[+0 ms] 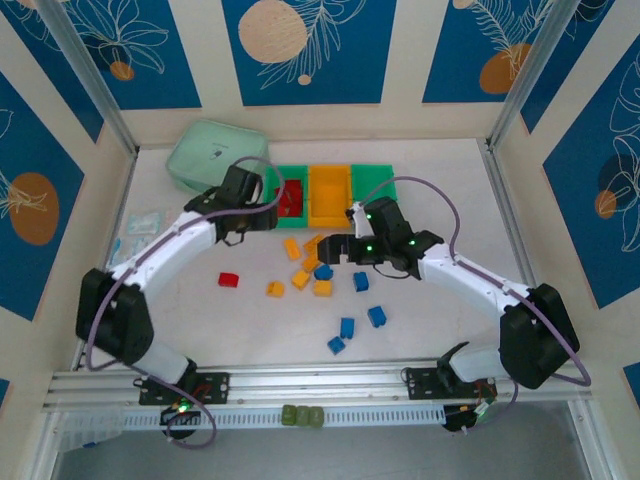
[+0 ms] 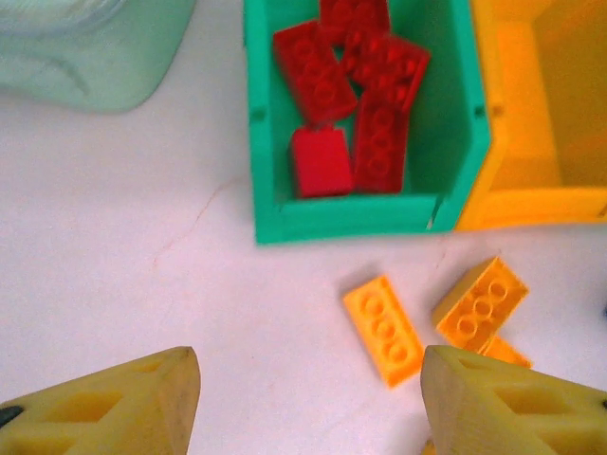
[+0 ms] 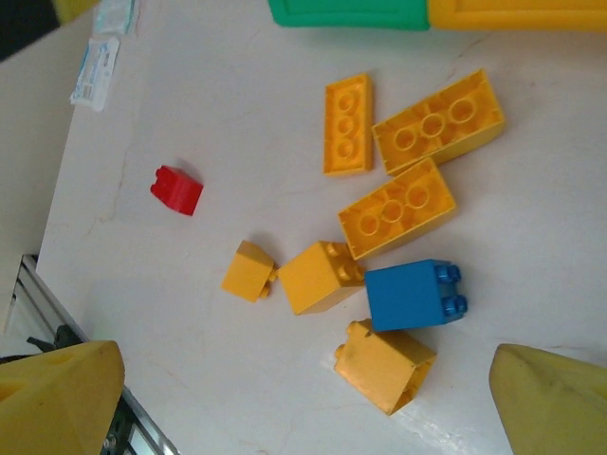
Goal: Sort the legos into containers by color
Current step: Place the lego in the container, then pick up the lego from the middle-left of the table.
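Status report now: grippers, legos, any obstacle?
Left gripper open, empty, before green bin. Right gripper open over blue lego. Red legos binned; one red lego loose. No obstacle seen.

The bench (image 1: pixel 430 300) is white. At upper centre of the top view, a green bin (image 2: pixel 264 171) holding red bricks (image 2: pixel 327 71) sits beside an orange bin (image 1: pixel 330 195) and a second green bin (image 1: pixel 375 178). Loose on the bench lie orange-yellow bricks (image 3: pixel 436 118), blue bricks (image 1: pixel 377 316) and one red brick (image 1: pixel 229 280). The pouch (image 1: pixel 215 150) at upper left is pale mint. The left fingers (image 2: pixel 114 408) and right fingers (image 3: pixel 57 398) are yellow. The wall panels (image 1: pixel 300 50) are deep blue with white leaf outlines and peach and orange discs.
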Motion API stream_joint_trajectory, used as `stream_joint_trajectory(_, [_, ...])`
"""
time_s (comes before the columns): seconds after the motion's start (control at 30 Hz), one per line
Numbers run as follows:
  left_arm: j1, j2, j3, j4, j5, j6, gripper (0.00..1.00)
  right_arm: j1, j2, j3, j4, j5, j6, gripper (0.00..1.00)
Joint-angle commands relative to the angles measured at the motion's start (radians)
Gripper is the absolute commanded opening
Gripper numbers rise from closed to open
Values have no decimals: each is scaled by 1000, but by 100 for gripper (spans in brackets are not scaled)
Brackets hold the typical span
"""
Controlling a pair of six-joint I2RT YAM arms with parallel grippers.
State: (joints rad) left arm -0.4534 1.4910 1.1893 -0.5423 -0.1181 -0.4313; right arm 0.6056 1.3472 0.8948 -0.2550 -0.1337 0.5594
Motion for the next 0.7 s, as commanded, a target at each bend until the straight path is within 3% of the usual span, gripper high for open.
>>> stream_joint_trajectory(0.0, [6, -90, -92, -60, -43, -54, 64, 42, 8, -16, 19, 0, 22, 99])
stream_joint_trajectory(0.1, [7, -161, -177, -123, -93, -114, 67, 80, 22, -34, 51, 0, 35, 99])
stream_joint_trajectory(0.37, [9, -264, -399, -122, -88, -271, 75, 143, 48, -72, 106, 42, 78, 99])
stream_joint_trajectory(0.67, [11, -172, -487, 3, -77, -363, 78, 134, 63, -46, 69, 72, 57, 99])
